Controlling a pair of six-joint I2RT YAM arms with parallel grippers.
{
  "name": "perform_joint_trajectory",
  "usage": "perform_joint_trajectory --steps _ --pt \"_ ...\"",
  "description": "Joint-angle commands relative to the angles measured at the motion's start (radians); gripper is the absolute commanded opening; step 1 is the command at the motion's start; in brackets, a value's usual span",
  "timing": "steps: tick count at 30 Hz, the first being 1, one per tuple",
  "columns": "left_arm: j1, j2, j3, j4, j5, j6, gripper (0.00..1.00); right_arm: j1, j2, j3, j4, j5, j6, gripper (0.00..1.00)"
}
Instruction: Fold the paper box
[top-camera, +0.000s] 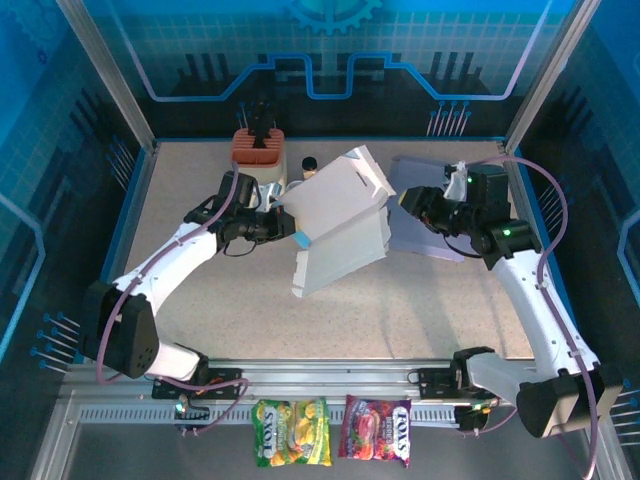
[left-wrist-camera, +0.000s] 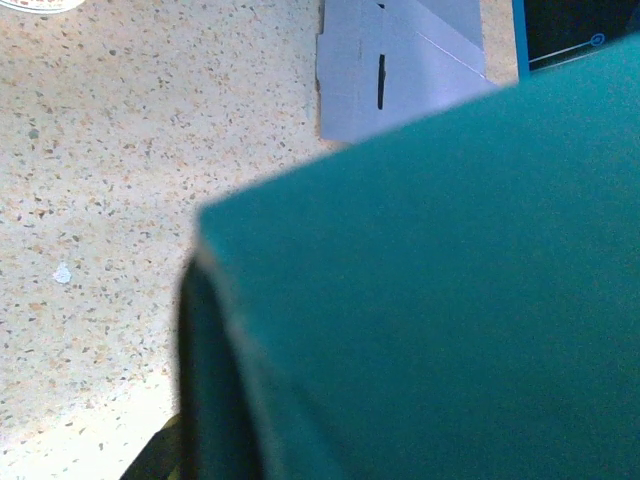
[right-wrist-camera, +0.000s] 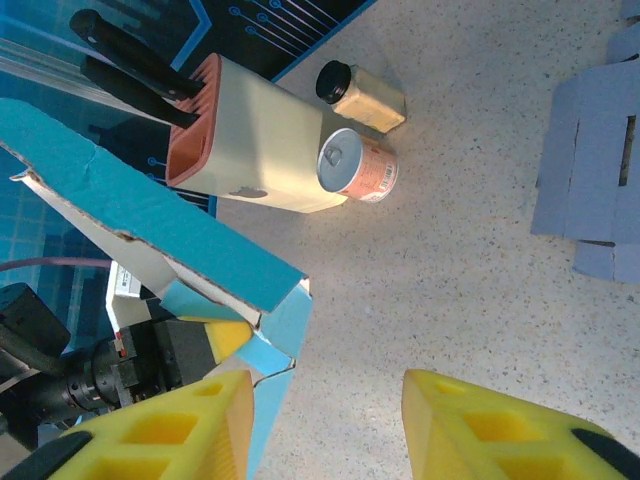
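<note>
The paper box (top-camera: 340, 220) is half-formed, teal outside and white inside, and held tilted above the table's middle. My left gripper (top-camera: 290, 230) is shut on the box's left edge. In the right wrist view its yellow pad (right-wrist-camera: 222, 335) pinches a teal flap of the box (right-wrist-camera: 150, 215). Up close in the left wrist view, the teal panel (left-wrist-camera: 430, 290) hides the left fingers. My right gripper (right-wrist-camera: 330, 425) stands open just right of the box, its yellow fingers (right-wrist-camera: 165, 430) wide apart and holding nothing. From above it (top-camera: 408, 203) sits at the box's right side.
A flat lavender box blank (top-camera: 435, 215) lies on the table under the right arm. A knife block (top-camera: 258, 148), a can (right-wrist-camera: 358, 165) and a small bottle (right-wrist-camera: 365, 95) stand at the back. Two snack bags (top-camera: 291, 432) lie off the front edge.
</note>
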Motion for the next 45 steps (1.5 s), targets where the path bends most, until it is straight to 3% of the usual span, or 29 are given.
perform_joint_trajectory --steps 1,13,21,29,38,45 --pt "0.009 0.005 0.031 0.015 0.042 -0.03 0.0 0.0 -0.015 -0.029 0.048 0.011 0.041 0.46" --pt "0.007 0.006 0.042 0.008 0.047 -0.055 0.0 0.074 0.034 -0.02 0.122 0.053 0.102 0.5" --pt "0.008 -0.01 0.036 -0.004 0.052 -0.052 0.0 0.081 0.032 -0.01 0.107 0.113 0.074 0.47" --pt "0.007 -0.023 0.031 -0.014 0.057 -0.05 0.0 0.101 0.085 0.009 0.127 0.089 0.04 0.5" --pt "0.007 -0.021 0.043 -0.024 0.058 -0.04 0.0 0.153 0.132 0.088 0.066 0.075 -0.033 0.56" --pt "0.017 0.004 0.069 -0.041 0.071 -0.016 0.0 0.108 0.114 0.216 -0.081 0.046 -0.178 0.59"
